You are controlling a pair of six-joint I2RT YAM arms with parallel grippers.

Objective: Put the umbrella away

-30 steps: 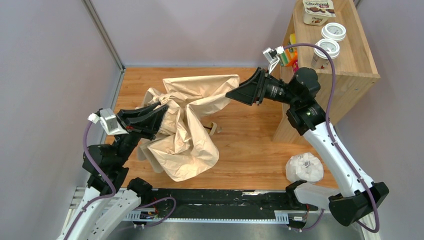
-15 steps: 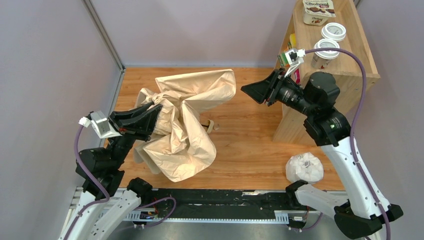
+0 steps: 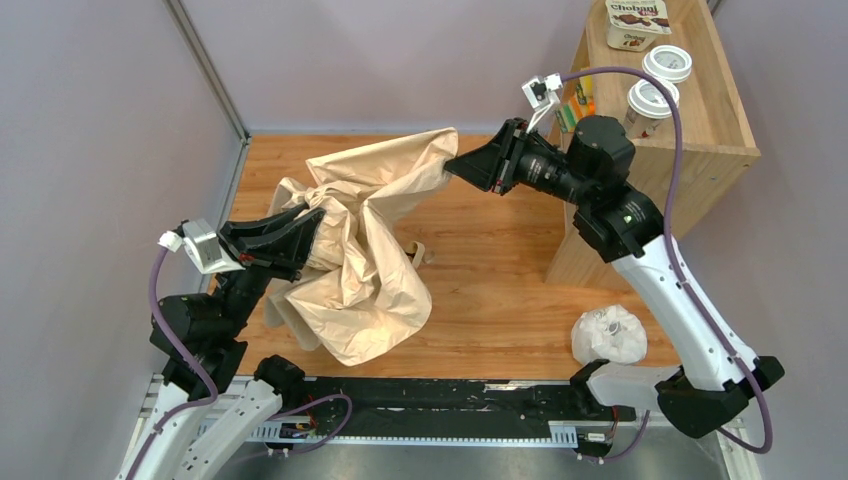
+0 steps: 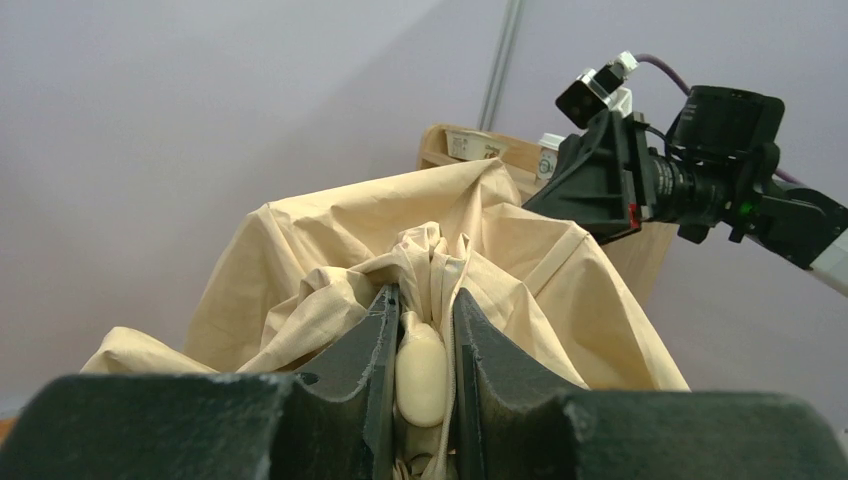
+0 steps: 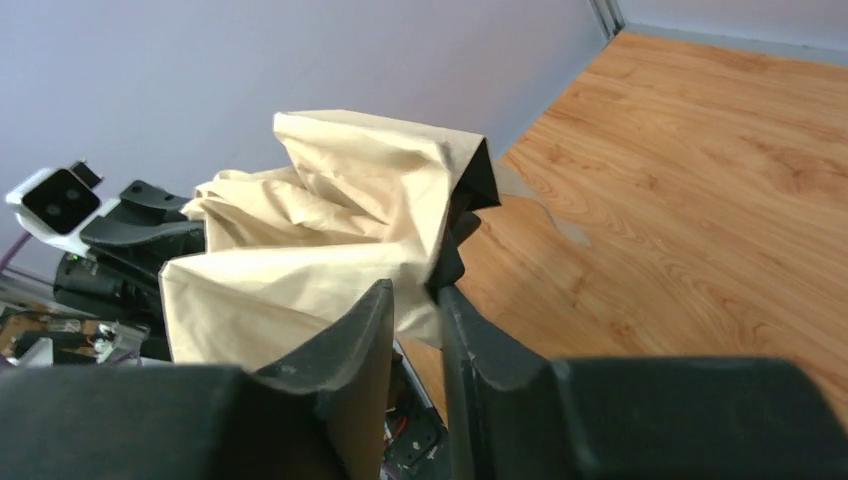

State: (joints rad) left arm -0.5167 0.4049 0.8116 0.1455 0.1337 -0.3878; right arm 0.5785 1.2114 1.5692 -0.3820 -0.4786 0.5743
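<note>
The umbrella (image 3: 365,255) is hanging as a crumpled beige bundle above the wooden table (image 3: 520,280), between the arms. The right arm is arching high and reaching leftward, with the right gripper (image 3: 452,168) straddling the canopy's far corner. I cannot tell whether it is pinching. The left arm is raised, with the left gripper (image 4: 425,310) clenching the umbrella's bunched fabric.

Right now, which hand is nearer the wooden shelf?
Right. The right hand is at the umbrella's edge, just left of the wooden shelf; the left hand grips the umbrella's opposite side.
</note>
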